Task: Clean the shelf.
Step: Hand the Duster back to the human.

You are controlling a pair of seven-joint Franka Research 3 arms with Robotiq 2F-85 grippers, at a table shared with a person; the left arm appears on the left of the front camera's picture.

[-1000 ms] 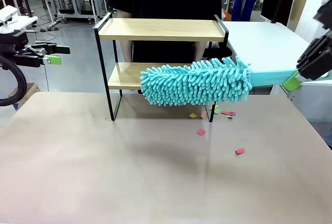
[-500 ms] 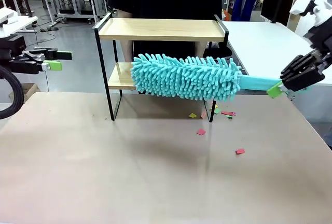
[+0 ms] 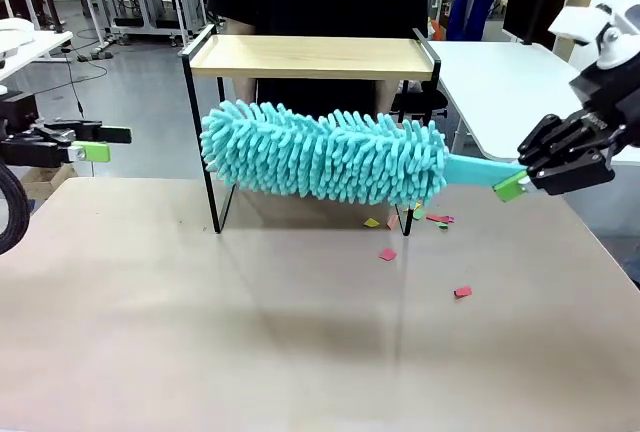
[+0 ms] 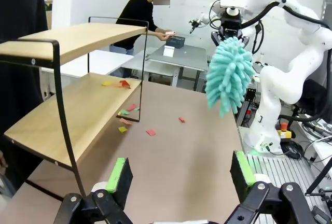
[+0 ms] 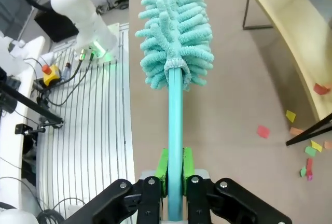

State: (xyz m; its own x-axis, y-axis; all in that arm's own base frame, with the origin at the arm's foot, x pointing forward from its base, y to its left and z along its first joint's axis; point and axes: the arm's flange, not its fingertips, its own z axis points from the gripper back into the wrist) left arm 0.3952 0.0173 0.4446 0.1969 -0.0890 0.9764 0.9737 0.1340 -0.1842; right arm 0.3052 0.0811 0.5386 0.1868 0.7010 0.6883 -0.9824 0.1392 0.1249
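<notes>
Our right gripper (image 3: 512,187) squeezes the duster (image 3: 320,152) handle, and its fluffy head hangs in front of the shelf (image 3: 312,56). The shelf stands at the table's (image 3: 200,332) far edge. Our left gripper (image 3: 95,144) is wide open, holding nothing.

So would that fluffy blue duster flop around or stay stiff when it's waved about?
Probably stiff along its length: the duster stays straight held out sideways from its handle alone by the right end effector. Likely light, since that end grip carries it. The fringe looks soft and should give against the shelf.

Paper scraps (image 3: 388,254) on beige table (image 3: 200,332)
</notes>
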